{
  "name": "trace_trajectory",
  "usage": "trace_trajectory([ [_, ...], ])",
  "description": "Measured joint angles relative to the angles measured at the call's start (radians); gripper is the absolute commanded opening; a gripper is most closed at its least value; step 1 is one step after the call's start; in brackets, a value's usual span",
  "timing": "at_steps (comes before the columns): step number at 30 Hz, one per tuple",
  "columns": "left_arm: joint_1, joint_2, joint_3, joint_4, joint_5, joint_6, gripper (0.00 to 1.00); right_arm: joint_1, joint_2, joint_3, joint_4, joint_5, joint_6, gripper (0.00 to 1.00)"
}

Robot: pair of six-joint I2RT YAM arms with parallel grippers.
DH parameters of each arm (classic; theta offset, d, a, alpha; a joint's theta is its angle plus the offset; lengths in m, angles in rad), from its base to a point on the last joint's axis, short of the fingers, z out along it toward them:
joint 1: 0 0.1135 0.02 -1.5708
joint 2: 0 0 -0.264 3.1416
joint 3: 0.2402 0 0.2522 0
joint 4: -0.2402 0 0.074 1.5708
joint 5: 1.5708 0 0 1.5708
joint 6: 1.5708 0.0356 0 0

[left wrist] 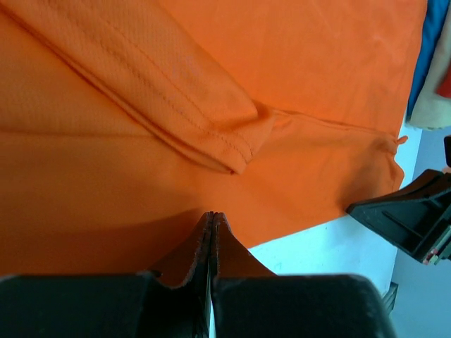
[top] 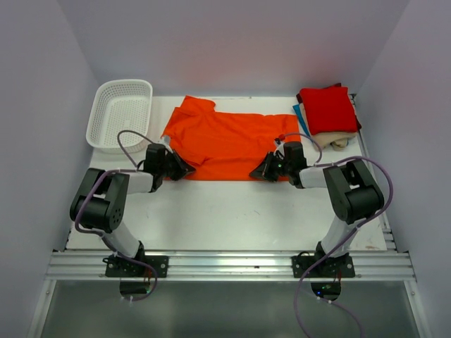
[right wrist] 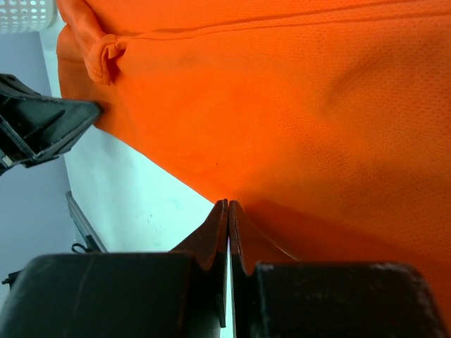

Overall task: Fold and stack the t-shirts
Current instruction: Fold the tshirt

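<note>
The orange t-shirt [top: 225,141] lies flat across the table, with one sleeve [left wrist: 176,91] folded over its body. My left gripper [top: 184,169] is shut, its tips [left wrist: 213,215] over the cloth by the near hem at the shirt's left end. At the right end of that hem, my right gripper [top: 259,171] is also shut, fingertips [right wrist: 227,204] meeting on the cloth's edge. A stack of folded t-shirts stands at the back right: red [top: 328,109] on top, blue [top: 298,113] and beige [top: 331,139] edges showing beneath.
A white mesh basket [top: 120,113] sits at the back left, beside the shirt's raised sleeve. The white table [top: 225,211] runs bare between the shirt's near hem and the arm bases. Grey walls close in the left, right and back.
</note>
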Motion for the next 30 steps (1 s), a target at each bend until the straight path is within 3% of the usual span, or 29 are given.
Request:
trace_trajectory([
  [12,0.000,0.132,0.127,-0.030,-0.057,0.002,0.00,0.002,0.002,-0.013,0.000,0.000,-0.004,0.00],
  [30,0.000,0.196,0.318,-0.082,-0.062,0.013,0.00,0.005,0.017,-0.038,0.004,0.002,-0.022,0.00],
])
